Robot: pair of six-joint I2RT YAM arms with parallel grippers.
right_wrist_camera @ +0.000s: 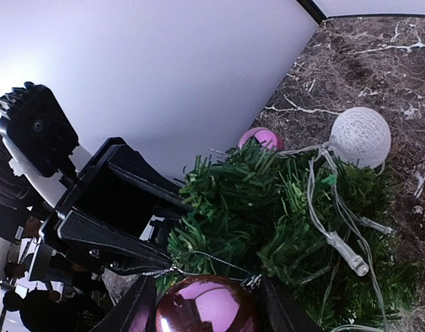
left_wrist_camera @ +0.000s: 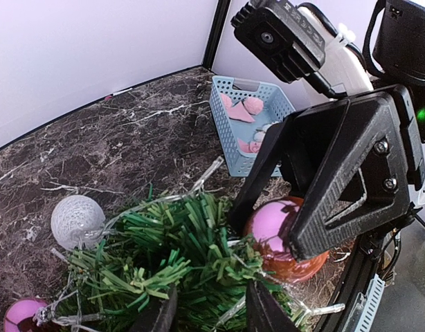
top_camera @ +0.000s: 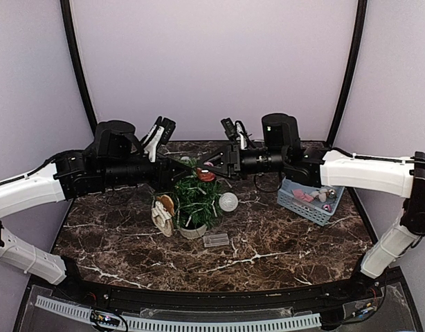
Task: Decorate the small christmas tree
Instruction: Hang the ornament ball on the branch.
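The small christmas tree (top_camera: 195, 202) stands mid-table in a pale pot, wound with a clear light string (right_wrist_camera: 337, 243). My right gripper (right_wrist_camera: 207, 308) is shut on a shiny red-pink bauble (left_wrist_camera: 273, 232), pressed against the tree's upper branches (right_wrist_camera: 268, 207). The bauble's silver thread (right_wrist_camera: 219, 261) runs across the needles toward the left arm's finger. From the other side, my left gripper (left_wrist_camera: 209, 315) is closed on the tree's (left_wrist_camera: 164, 266) top branches, with green needles filling the gap. A white woven ball (right_wrist_camera: 360, 136) and a small pink bauble (right_wrist_camera: 262, 138) hang lower on the tree.
A blue basket (top_camera: 295, 200) with pink and silver ornaments sits at the right, behind the right arm. A clear plastic box (top_camera: 216, 240) lies in front of the pot. A cream and brown ornament (top_camera: 163, 213) hangs at the tree's left. Purple walls stand close behind.
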